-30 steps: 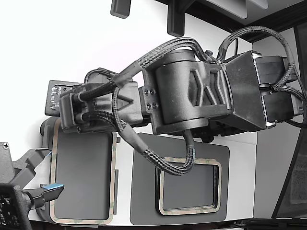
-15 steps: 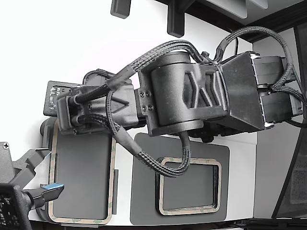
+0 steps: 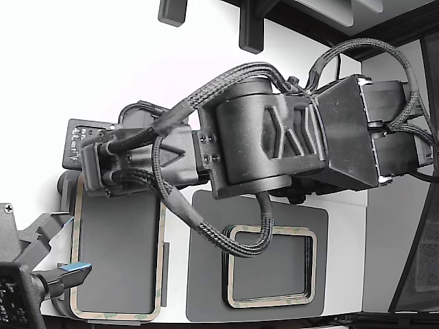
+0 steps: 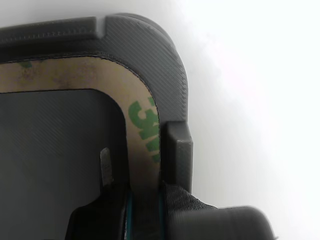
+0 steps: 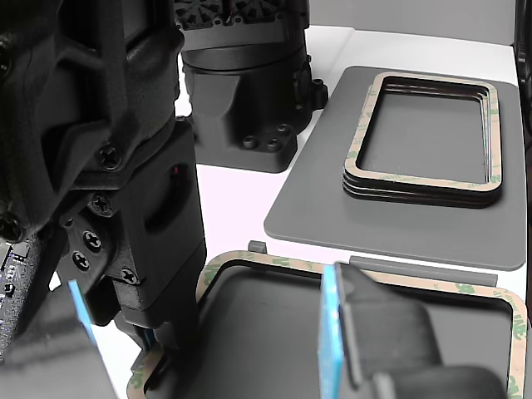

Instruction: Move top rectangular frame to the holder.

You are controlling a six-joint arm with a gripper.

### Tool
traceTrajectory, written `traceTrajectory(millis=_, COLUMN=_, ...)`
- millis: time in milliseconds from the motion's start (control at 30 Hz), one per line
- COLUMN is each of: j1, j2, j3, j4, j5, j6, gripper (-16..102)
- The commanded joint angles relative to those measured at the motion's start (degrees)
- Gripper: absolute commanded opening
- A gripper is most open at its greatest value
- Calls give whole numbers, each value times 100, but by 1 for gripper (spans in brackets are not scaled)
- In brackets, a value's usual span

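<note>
White tabletop (image 3: 137, 55); dark grey mat (image 5: 399, 216) bears frame stack (image 5: 424, 179); jaws (image 4: 142, 210) clamp top rectangular frame (image 4: 145, 125) in holder (image 4: 165, 60).

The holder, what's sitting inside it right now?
A tan frame lies in the holder, with the gripper over one edge. The gripper hides that stretch of the frame.

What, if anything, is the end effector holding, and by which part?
The end effector appears closed on the top rectangular frame, pinching one side strip near a rounded corner, with the frame lying in the holder.
</note>
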Motion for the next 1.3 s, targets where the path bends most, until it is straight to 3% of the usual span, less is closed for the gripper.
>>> traceTrajectory(millis=0, j1=-26, j2=114, j3=-97, j4=44, j5=9, j6=-44, gripper=-10)
traceTrajectory(millis=1267, j1=-18, j2=114, j3=-53, j4=44, j5=105, j6=53, gripper=-10)
